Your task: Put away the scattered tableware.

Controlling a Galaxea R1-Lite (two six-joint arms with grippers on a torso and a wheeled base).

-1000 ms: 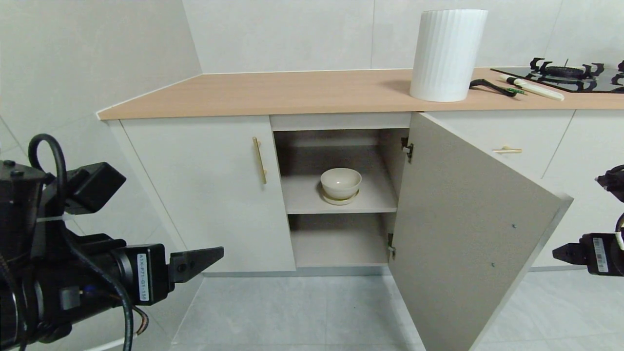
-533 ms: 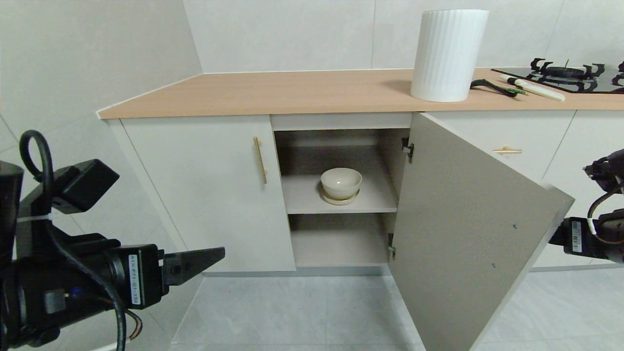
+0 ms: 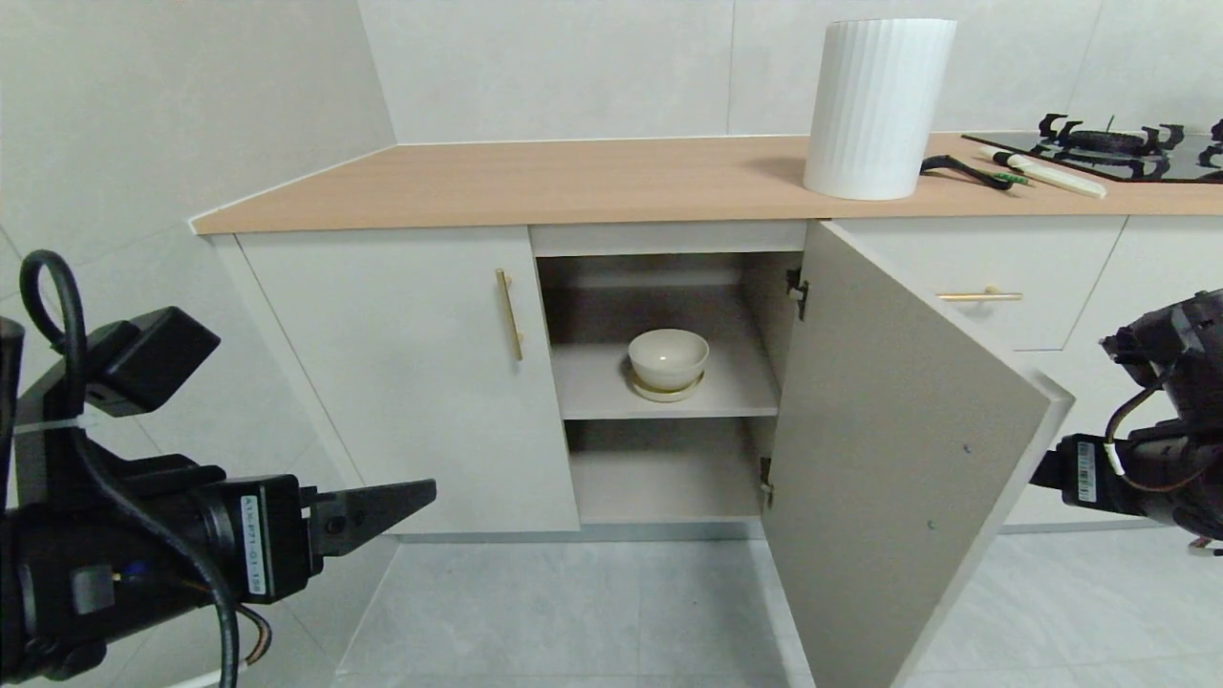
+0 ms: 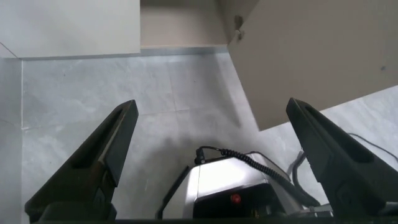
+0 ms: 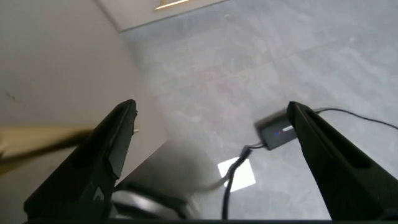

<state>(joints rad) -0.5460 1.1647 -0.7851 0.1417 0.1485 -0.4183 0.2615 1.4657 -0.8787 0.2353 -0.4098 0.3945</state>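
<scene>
While left tool (image 4: pixel 210 107), right tool (image 5: pixel 210 107) gape wide, bowl (image 3: pixel 669 356) rests on shelf (image 3: pixel 592 384) under counter (image 3: pixel 573 182)

One bowl (image 3: pixel 668 355) and one saucer (image 3: pixel 666 393) (the bowl stacked on it) sit inside the open cabinet (image 3: pixel 669 238). Above the cabinet, the tabletop (image 3: pixel 535 182) carries one white ribbed cylinder (image 3: pixel 877 107).

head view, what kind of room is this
Most likely a kitchen: a wooden countertop runs over pale cabinets, a gas hob sits at its far right end, and a bowl stands on the shelf behind the open cabinet door.
</scene>
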